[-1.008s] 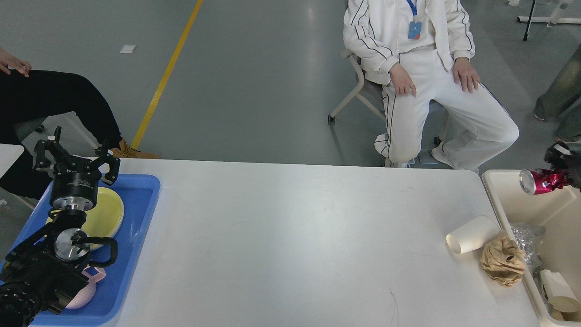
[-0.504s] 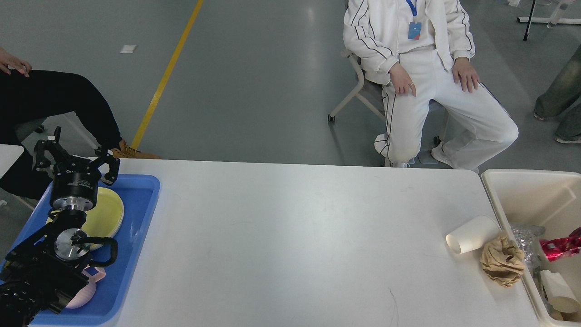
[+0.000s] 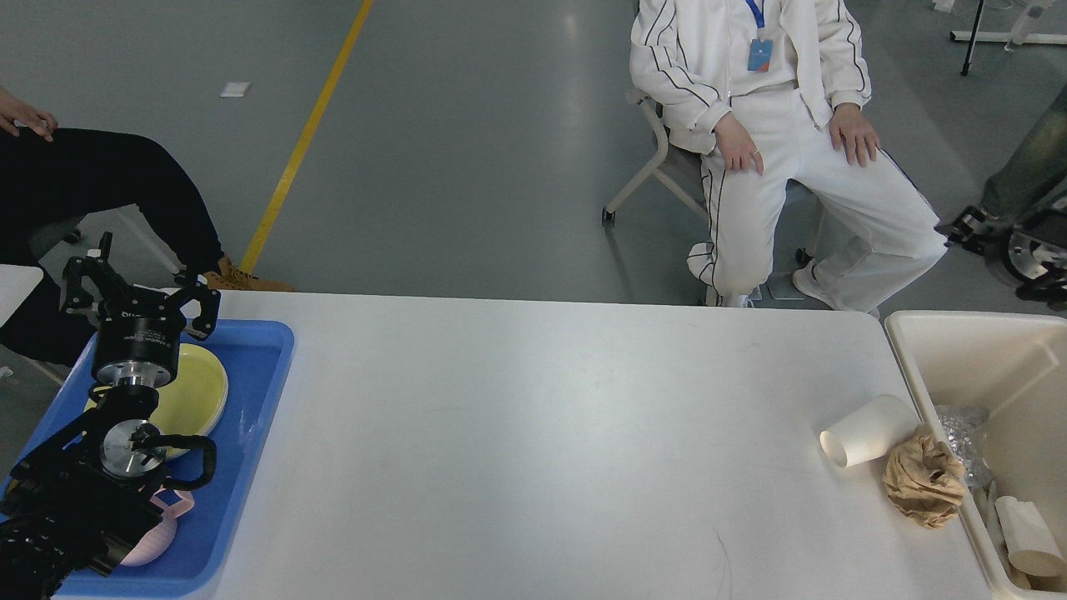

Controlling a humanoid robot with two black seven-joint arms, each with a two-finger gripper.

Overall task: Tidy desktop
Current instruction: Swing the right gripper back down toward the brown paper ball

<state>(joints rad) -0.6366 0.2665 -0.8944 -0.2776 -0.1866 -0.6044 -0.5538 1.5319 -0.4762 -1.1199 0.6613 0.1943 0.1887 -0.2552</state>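
The white desktop (image 3: 542, 417) spans the view. A white paper cup (image 3: 867, 429) lies on its side near the right edge, touching a crumpled brown paper wad (image 3: 921, 482). My left gripper (image 3: 140, 292) is open and empty, held above the far end of the blue tray (image 3: 250, 417). My right gripper (image 3: 959, 229) shows blurred and dark at the right edge, beyond the far end of the cream bin (image 3: 909, 358). Its fingers cannot be told apart. No red can shows.
The blue tray holds stacked yellow plates (image 3: 200, 387) and a pink item (image 3: 158, 533) partly under my left arm. The cream bin holds crumpled clear plastic (image 3: 959, 433) and a white cup (image 3: 1025, 525). A seated person in white (image 3: 767, 125) faces the table's far side.
The red can held over the bin by my right gripper dropped into the bin and is now out of sight. The right gripper has come back into view. The left arm has not moved.
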